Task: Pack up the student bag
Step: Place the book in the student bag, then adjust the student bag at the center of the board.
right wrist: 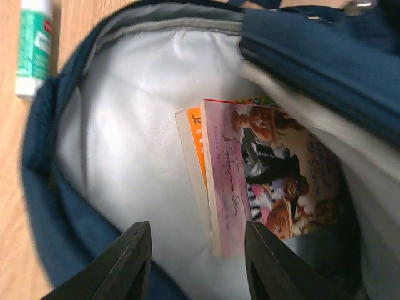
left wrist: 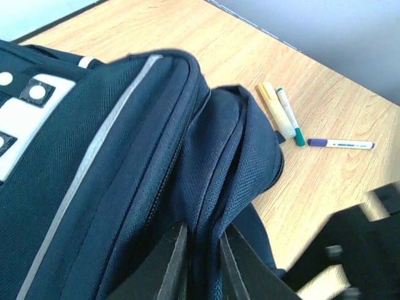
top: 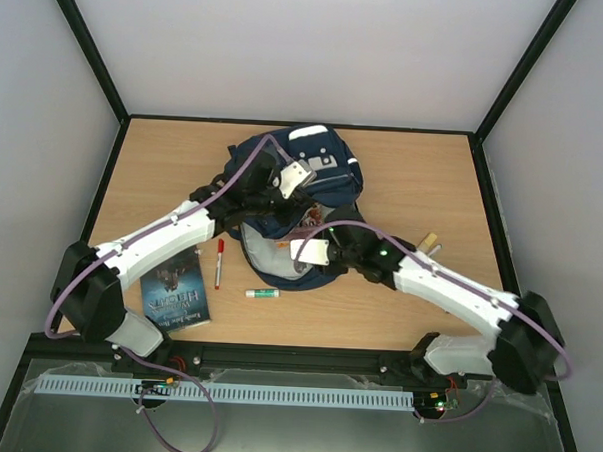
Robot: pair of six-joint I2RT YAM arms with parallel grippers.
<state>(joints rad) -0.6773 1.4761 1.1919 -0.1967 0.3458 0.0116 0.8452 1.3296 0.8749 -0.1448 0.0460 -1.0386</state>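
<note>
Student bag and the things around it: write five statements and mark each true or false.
1. The student bag holds books. True.
2. The right gripper grips a book. False: it is open and empty, at the bag's mouth.
3. The left gripper pinches the bag's fabric. True.
4. The glue stick is in the bag. False: it lies on the table.
5. A dark book lies on the table. True.
</note>
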